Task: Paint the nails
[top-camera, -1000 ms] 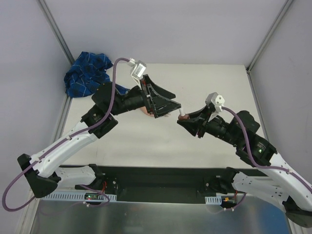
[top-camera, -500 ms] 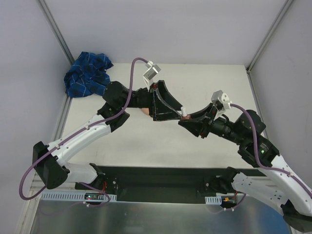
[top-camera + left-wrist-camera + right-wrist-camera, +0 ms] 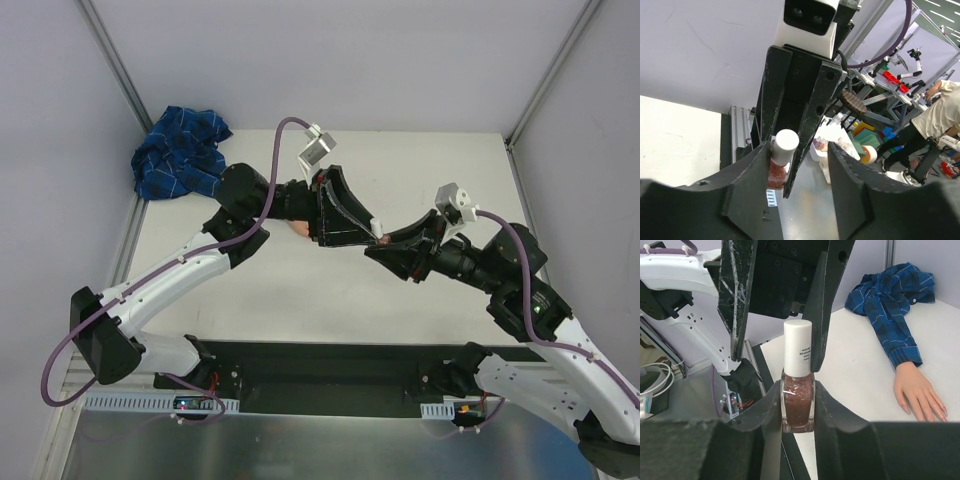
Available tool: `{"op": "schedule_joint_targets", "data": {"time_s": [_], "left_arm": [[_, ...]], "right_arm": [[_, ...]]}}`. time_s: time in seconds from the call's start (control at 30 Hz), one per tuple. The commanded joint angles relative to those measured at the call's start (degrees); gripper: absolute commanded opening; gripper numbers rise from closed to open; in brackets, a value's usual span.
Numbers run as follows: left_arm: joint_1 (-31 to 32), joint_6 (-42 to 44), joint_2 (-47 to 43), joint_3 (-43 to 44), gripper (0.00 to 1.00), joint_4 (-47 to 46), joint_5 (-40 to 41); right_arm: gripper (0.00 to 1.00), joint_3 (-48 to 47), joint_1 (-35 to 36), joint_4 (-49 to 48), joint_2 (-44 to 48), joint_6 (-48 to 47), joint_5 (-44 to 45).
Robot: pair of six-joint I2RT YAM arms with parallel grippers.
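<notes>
My right gripper [image 3: 797, 392] is shut on a small polish bottle [image 3: 797, 405] of red-brown glitter polish with a white cap [image 3: 797, 347], held upright above the table. My left gripper [image 3: 800, 152] is open and its fingers straddle the cap [image 3: 785, 145], which lies against one finger. In the top view the two grippers, left [image 3: 362, 228] and right [image 3: 388, 247], meet at mid-table. The pale fake hand [image 3: 916, 391] lies flat on the table with its blue plaid sleeve [image 3: 890, 305]. Its nails [image 3: 934, 414] are tiny and faint. In the top view the hand [image 3: 298, 230] is mostly hidden under my left arm.
The sleeve's blue plaid cloth [image 3: 180, 150] is bunched in the far left corner. The white table [image 3: 300, 290] is ringed by pale walls and metal posts. The black base plate [image 3: 330, 365] runs along the near edge.
My left gripper has swung right and closed in on the bottle, so its open fingers now straddle the cap. The right gripper has shifted slightly, still holding the bottle.
</notes>
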State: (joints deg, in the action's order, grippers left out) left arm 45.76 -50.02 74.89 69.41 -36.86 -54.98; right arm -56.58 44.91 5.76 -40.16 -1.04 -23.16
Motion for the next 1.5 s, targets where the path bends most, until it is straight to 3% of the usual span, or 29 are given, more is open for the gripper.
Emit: {"op": "schedule_joint_targets", "data": {"time_s": [0.0,0.07,0.17,0.2,0.27,0.33,0.37,0.4,0.47,0.53,0.7,0.97,1.03,1.1,1.13,1.23,1.4,1.47], "left_arm": [[0.56,2.99,-0.89,3.19,0.43,-1.2,0.13],[0.47,3.96,-1.15,3.45,0.38,1.87,2.93],[0.65,6.51,-1.5,4.77,0.15,9.31,7.77],[0.91,7.82,-1.68,5.3,0.03,11.87,12.74],[3.35,9.93,-2.46,6.0,0.0,19.67,20.04],[7.13,15.11,-2.91,6.88,0.0,24.45,34.62],[8.98,16.43,-3.08,7.49,0.0,28.12,40.16],[12.48,17.14,-3.09,7.5,0.0,28.94,49.61],[14.35,15.66,-2.13,8.2,0.0,30.96,56.27],[14.8,13.46,-0.98,9.34,0.0,34.56,60.93],[14.8,13.02,1.31,13.21,0.0,38.18,60.26],[13.84,13.03,-0.01,13.21,0.02,38.18,51.85],[13.39,12.93,-1.23,12.86,0.29,38.01,49.19],[12.78,14.42,-2.2,11.9,0.46,37.04,44.64],[12.52,14.95,-3.43,11.02,0.58,35.38,43.39],[11.64,16.71,-6.59,8.65,0.69,33.26,39.61],[5.51,12.59,-12.21,1.8,0.74,23.37,31.36],[2.86,7.69,-12.49,-1.9,0.74,17.2,23.28]], "right_arm": [[0.0,-1.52,-0.61,-3.83,-0.27,0.69,-0.57],[0.0,-1.52,-0.7,-3.74,-0.53,0.6,-0.14],[0.0,-1.69,-0.61,-3.83,-1.23,0.77,4.06],[0.0,-2.04,-0.35,-3.13,-2.45,0.69,5.48],[0.0,-2.4,1.31,-3.12,-3.43,-0.97,13.95],[0.0,-2.57,7.45,-3.04,-4.91,-4.57,25.11],[0.0,-3.44,10.09,-2.77,-5.8,-8.68,38.32],[0.0,-4.24,15.51,-2.51,-6.76,-10.28,46.02],[0.0,-5.47,19.5,-3.64,-10.11,-13.7,63.32],[0.0,-5.04,20.66,-5.49,-11.16,-14.87,64.99],[0.0,-5.3,20.57,-8.04,-11.17,-17.24,57.63],[0.0,-4.95,18.03,-6.02,-7.13,-14.7,44.0],[0.0,-4.86,17.33,-6.02,-6.08,-13.47,41.01],[0.0,-4.95,16.27,-3.74,-5.54,-12.68,37.49],[0.0,-4.95,16.01,-2.69,-4.84,-11.8,36.0],[0.0,-4.51,14.69,-0.32,-3.0,-11.09,31.62],[0.0,-3.11,12.75,2.41,0.6,-8.72,23.87],[0.0,-2.31,11.44,2.85,2.71,-7.14,21.16]]}}
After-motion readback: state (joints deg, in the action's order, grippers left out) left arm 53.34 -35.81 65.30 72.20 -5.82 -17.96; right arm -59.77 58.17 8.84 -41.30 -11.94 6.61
